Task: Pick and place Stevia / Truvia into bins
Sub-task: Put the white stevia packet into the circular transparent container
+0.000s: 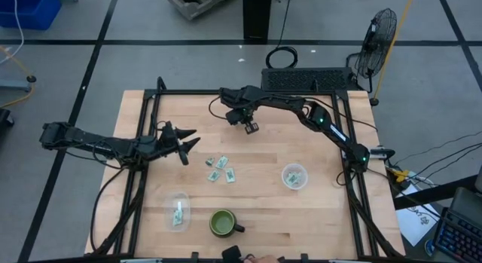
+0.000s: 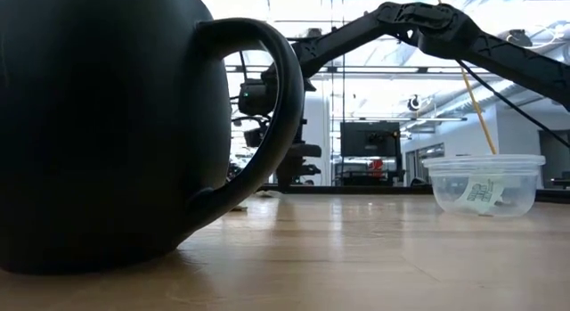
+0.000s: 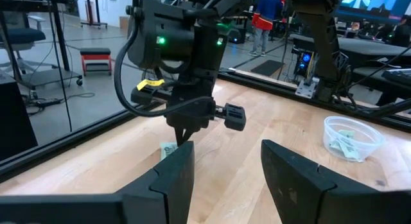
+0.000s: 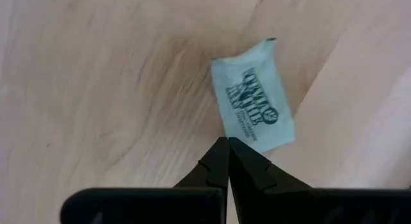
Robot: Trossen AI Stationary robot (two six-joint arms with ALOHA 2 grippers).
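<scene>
My right gripper (image 1: 249, 126) (image 4: 227, 143) points down over the far middle of the table, shut at the edge of one pale green Stevia packet (image 4: 253, 97) (image 3: 167, 149). Several more packets (image 1: 219, 168) lie flat mid-table. One clear cup (image 1: 178, 211) stands near left with a packet inside it. The other clear cup (image 1: 295, 176) (image 2: 484, 185) (image 3: 350, 138) stands to the right and holds packets. My left gripper (image 1: 184, 145) (image 3: 228, 161) hovers open at the table's left, aimed at the right gripper. My right gripper has the packet by a corner of its short edge (image 4: 236, 135), pinched between the two fingertips (image 4: 218, 156), coming from above and pointing down. The rest of the packet spreads out beyond the tips. Whether it is lifted clear of the wood, I cannot tell.
A dark green mug (image 1: 223, 223) (image 2: 98, 124) stands at the near edge between the cups and fills the low view's left. A black frame rail (image 1: 143, 165) runs along the table's left side and another along the right. Bare wood lies between the loose packets and the far edge.
</scene>
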